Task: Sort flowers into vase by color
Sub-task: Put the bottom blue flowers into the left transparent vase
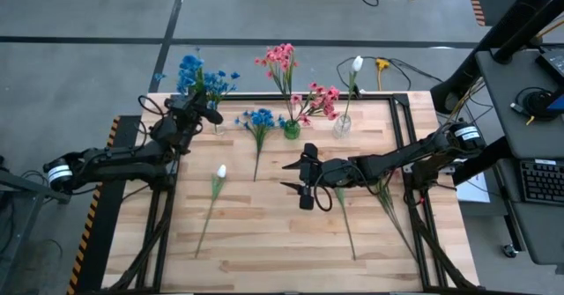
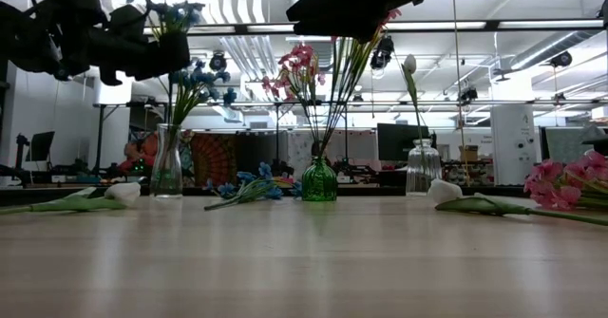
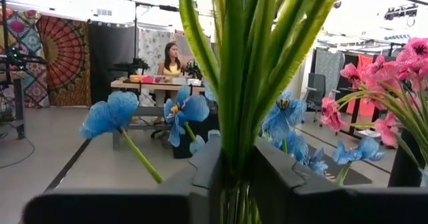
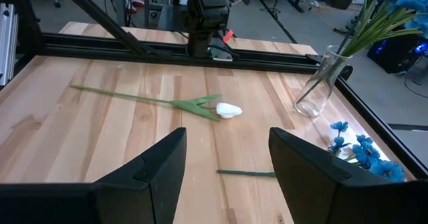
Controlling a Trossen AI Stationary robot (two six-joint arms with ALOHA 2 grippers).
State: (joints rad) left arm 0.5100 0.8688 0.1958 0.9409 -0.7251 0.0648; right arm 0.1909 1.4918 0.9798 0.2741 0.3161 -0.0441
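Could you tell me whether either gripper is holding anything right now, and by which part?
The left gripper has blue flower stems between its fingers, at the clear vase. The right gripper is open and empty.

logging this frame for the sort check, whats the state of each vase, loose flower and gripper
left gripper: fingers around blue stems above the left vase
left vase: upright, holds blue flowers
green vase: upright, holds pink flowers
right clear vase: upright, holds one white tulip
loose blue flower: lying flat
loose white tulips: lying flat
right gripper: fingers open, empty

Three vases (image 1: 292,129), three white tulips (image 1: 220,173)
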